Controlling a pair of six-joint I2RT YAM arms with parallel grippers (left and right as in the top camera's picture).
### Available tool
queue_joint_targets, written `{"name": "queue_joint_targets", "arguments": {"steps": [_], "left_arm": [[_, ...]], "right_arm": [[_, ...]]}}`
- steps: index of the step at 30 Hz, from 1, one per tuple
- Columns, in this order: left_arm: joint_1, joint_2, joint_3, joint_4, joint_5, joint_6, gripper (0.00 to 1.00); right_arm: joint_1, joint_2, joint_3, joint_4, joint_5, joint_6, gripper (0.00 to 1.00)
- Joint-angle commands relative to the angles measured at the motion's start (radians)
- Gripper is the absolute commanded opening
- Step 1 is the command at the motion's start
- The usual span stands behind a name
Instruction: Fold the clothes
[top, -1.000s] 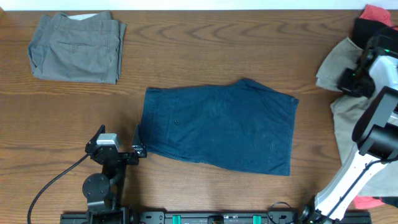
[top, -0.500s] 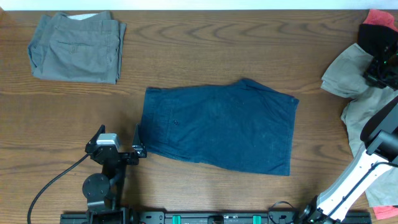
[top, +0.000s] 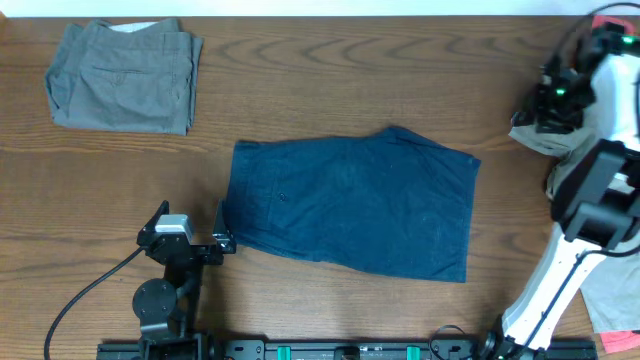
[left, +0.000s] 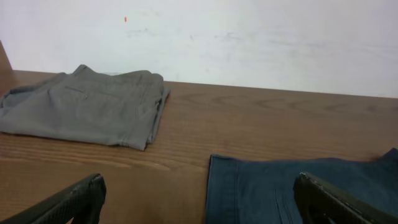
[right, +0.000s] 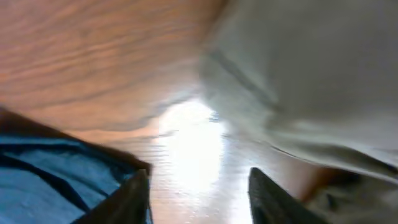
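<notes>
Two grippers are recorded parted and empty; navy shorts (top: 350, 205) are laid centrally, long axis 9-to-3, left gripper (top: 192, 222) just beside their 8 o'clock corner and nearer, right gripper (top: 542, 105) well apart at 2 o'clock over khaki garment (top: 532, 137).

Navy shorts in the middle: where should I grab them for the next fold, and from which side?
Probably the left edge of the navy shorts, coming in low from the left. They lie flat, that edge runs straight, and the left gripper sits beside it with open jaws.
</notes>
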Motion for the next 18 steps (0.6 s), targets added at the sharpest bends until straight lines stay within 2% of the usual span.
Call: {"name": "queue_joint_targets", "arguments": {"steps": [1, 2, 4, 6, 11, 18], "left_arm": [[-0.002, -0.006, -0.018, -0.031, 0.013, 0.013, 0.98], [-0.002, -0.006, -0.018, -0.031, 0.013, 0.013, 0.98], [-0.002, -0.006, -0.018, -0.031, 0.013, 0.013, 0.98], [-0.002, -0.006, -0.018, -0.031, 0.013, 0.013, 0.98], [-0.002, -0.006, -0.018, -0.031, 0.013, 0.013, 0.98], [-0.002, -0.006, -0.018, -0.031, 0.013, 0.013, 0.98]], "right_arm": [[0.051, 0.007, -0.04, 0.005, 0.061, -0.033, 0.52], [0.066, 0.007, -0.056, 0.016, 0.098, -0.01, 0.49], [0.089, 0.007, -0.095, 0.048, 0.187, 0.059, 0.34], [0.099, 0.007, -0.134, 0.082, 0.224, 0.087, 0.27], [0.091, 0.013, -0.216, 0.168, 0.249, 0.132, 0.27], [0.051, 0.033, -0.272, 0.29, 0.225, 0.158, 0.2]]}}
